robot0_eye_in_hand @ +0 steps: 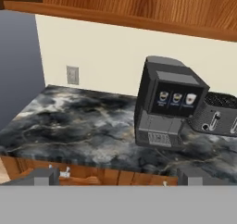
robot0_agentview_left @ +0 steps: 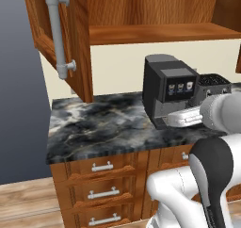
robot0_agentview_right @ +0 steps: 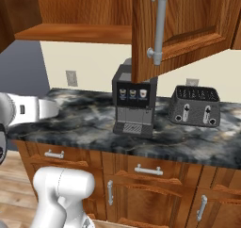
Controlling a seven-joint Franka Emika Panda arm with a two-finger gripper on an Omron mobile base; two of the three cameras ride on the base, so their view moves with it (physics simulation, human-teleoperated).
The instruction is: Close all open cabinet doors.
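Marble counter (robot0_agentview_left: pixel 99 128); open cabinet doors (robot0_agentview_right: pixel 183 29) cut off at top; pincer (robot0_eye_in_hand: pixel 115 177) spread wide, empty, tips cropped.

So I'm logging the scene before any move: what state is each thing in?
left cabinet door: swung open
right cabinet door: swung open
end effector: open, holding nothing
drawers: shut
coffee machine: upright on the counter
toaster: upright, slots empty

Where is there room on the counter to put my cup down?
The marble counter is bare from its left end to the coffee machine, below the wall outlet. It is tighter on the right, where the toaster stands close beside the coffee machine.
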